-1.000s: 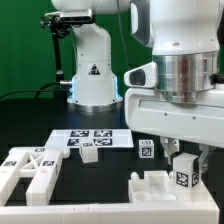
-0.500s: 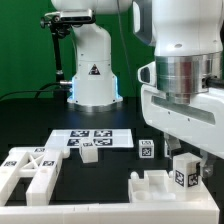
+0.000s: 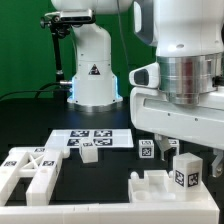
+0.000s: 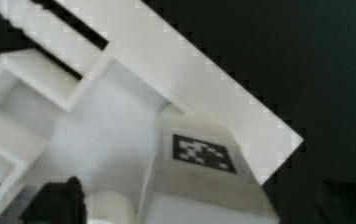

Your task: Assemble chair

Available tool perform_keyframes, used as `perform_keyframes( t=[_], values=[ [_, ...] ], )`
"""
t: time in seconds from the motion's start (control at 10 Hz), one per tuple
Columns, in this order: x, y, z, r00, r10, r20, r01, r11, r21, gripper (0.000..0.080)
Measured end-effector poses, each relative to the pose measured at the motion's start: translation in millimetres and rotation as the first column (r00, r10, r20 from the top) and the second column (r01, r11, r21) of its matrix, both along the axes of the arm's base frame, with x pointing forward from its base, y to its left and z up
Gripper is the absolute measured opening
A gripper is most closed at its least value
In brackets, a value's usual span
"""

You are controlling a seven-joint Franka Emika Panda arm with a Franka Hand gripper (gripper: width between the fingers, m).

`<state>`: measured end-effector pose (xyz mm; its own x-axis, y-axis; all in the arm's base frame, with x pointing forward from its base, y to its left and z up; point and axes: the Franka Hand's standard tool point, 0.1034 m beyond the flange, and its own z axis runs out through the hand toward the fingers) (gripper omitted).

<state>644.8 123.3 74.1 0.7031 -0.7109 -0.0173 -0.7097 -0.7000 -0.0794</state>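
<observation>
Our gripper [image 3: 190, 156] hangs empty, jaws spread, astride the tagged white block [image 3: 183, 174] standing at the slotted panel [image 3: 148, 186] on the exterior view's right; lifting askew, we could knock it loose

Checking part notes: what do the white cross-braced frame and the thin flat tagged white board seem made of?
White cross-braced frame: probably matte plastic; thick ribs, dull even surface without glare. Marker board: thin flat sheet, printed card or plastic; the look leaves it open.
</observation>
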Motion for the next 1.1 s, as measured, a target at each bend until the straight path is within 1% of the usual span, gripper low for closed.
perform_keyframes(
  t=[0.1, 0.3, 0.5, 0.8, 0.9, 1.0, 1.1],
  values=[
    [0.0, 0.0, 0.0, 0.999, 0.054, 0.004, -0.054, 0.999, -0.003, 0.0649],
    [0.1, 0.2, 1.2, 0.964, 0.264, 0.013, -0.264, 0.964, -0.015, 0.0649],
    [0.8, -1.5, 0.7, 0.849, 0.527, 0.022, -0.526, 0.849, -0.046, 0.0649],
    [0.6, -1.5, 0.4, 0.686, 0.728, 0.008, -0.725, 0.684, -0.082, 0.0649],
    [1.1, -1.5, 1.0, 0.652, 0.758, 0.008, -0.755, 0.651, -0.085, 0.0649],
    [1.7, -2.2, 1.9, 0.594, 0.805, 0.005, -0.801, 0.592, -0.093, 0.0649],
    [1.7, -2.7, 1.6, 0.573, 0.819, 0.004, -0.816, 0.571, -0.094, 0.0557]
  ],
)
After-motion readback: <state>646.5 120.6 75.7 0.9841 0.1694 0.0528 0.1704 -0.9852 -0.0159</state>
